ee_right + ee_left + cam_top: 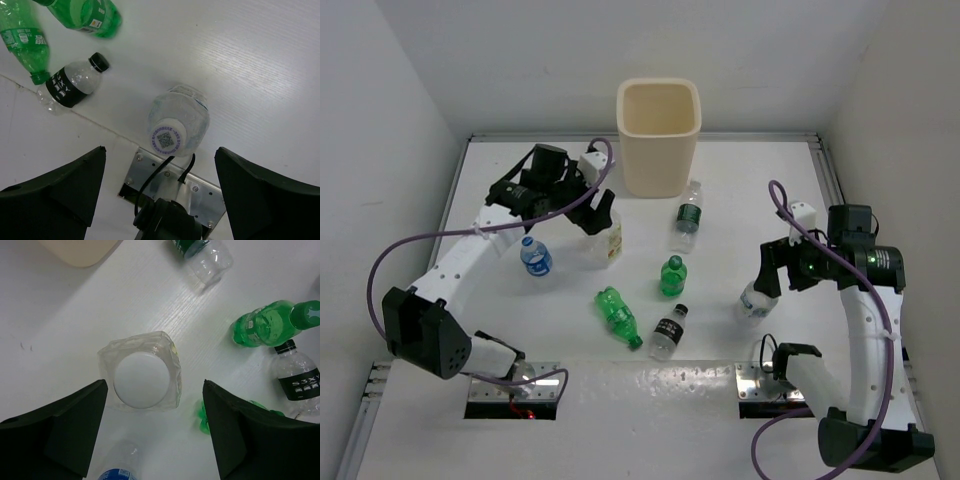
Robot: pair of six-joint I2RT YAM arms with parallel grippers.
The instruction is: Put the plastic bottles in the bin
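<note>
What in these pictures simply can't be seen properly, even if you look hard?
Top view: the near wall of the tall cream plastic bin hides its floor and any contents.
Top view: the left gripper covers the top of the wide clear plastic bottle.
Top view: the right gripper hides much of the small clear bottle beneath it.
Left wrist view: the bottom edge cuts off the blue-labelled clear bottle.
</note>
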